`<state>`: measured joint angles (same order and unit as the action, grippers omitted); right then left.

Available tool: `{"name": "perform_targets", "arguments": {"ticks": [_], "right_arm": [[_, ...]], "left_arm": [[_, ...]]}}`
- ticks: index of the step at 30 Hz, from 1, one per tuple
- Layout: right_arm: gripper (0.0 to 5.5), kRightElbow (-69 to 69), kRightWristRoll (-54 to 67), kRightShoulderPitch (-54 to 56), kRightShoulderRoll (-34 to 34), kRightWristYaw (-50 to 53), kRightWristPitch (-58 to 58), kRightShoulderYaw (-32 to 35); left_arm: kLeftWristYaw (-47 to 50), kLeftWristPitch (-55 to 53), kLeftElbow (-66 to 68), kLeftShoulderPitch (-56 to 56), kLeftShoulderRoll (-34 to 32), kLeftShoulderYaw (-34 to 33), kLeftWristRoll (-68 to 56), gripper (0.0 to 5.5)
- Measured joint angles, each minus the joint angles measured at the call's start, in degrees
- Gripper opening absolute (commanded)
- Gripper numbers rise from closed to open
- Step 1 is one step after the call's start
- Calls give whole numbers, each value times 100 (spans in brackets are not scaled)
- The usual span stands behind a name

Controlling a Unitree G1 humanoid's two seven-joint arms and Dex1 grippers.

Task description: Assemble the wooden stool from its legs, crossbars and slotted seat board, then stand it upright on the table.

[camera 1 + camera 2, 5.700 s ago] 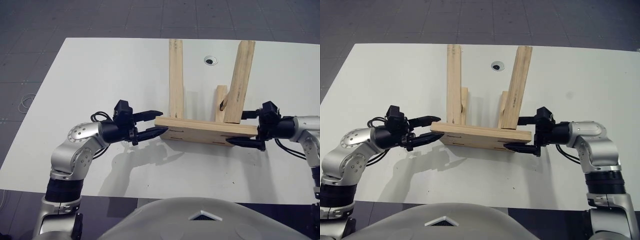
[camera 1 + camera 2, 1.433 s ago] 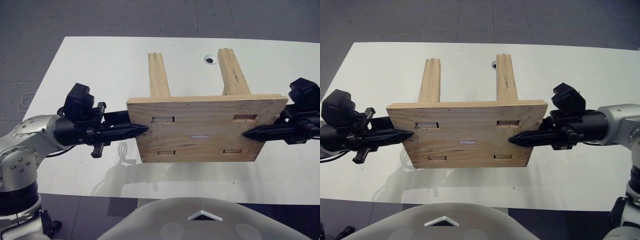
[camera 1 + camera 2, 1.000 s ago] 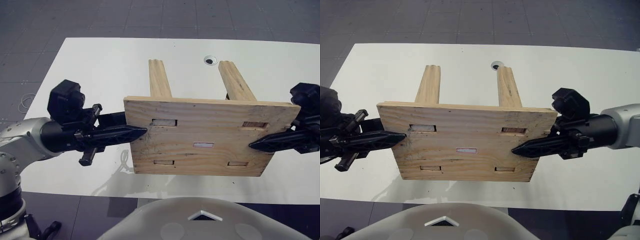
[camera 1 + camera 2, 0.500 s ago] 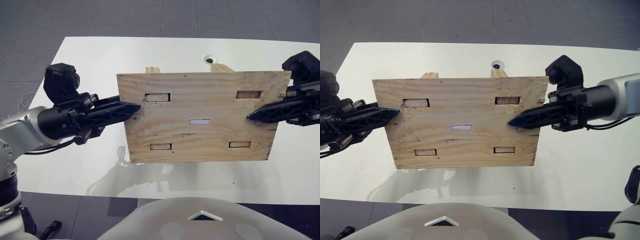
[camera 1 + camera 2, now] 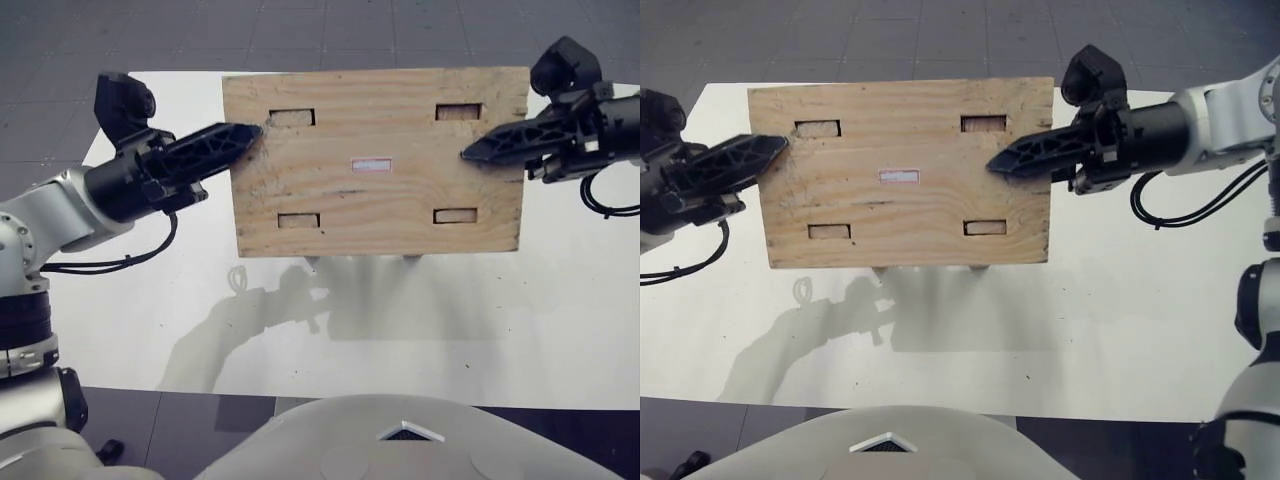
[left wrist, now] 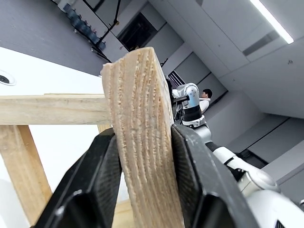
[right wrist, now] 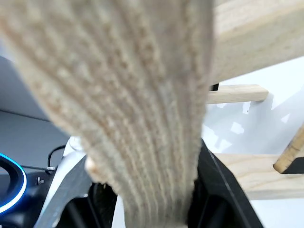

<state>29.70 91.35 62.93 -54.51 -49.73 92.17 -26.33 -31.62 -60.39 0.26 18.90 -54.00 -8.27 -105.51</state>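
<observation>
**Item:** wooden stool [image 5: 375, 160], assembled. It is held in the air above the bench [image 5: 420, 330] and its shadow falls on the white top beneath.

**Seat board:** the seat board [image 5: 902, 170] faces up toward the head camera and is roughly level. Four slots [image 5: 289, 118] are each filled by a peg end.

**Legs:** the legs [image 5: 312, 261] are under the board, with only their ends peeking past its near edge.

**Left tool** [image 5: 248, 133]: clamped on the board's left edge. The wrist view shows its fingers [image 6: 95, 180] pressed on either face of the wood.

**Right tool** [image 5: 472, 154]: clamped likewise on the right edge.

**Change:**
- Several seconds ago the stool lay on its side on the bench with its legs pointing away from the robot.
- It has since been lifted and swung over between the two arms.
- In the last half second it has risen and moved farther from the robot.

**Meaning:** the turn-over looks all but done. What appears left is to lower the stool until all legs touch the bench, then let go. An uneven descent could tip it.
</observation>
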Motion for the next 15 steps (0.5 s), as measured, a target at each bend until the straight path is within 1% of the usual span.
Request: {"name": "perform_targets", "arguments": {"ticks": [3, 8, 15], "right_arm": [[158, 713, -417, 243, 450, 3, -2, 139], [158, 1225, -1003, 368, 843, 1, -98, 530], [158, 2196, -1641, 521, 1425, -46, -850, 959]], "left_arm": [[239, -53, 696, 465, 262, 166, 4, 147], [589, -83, 1381, 894, 693, 205, 13, 147], [638, -41, 2268, 1502, 1128, 180, 554, 147]]}}
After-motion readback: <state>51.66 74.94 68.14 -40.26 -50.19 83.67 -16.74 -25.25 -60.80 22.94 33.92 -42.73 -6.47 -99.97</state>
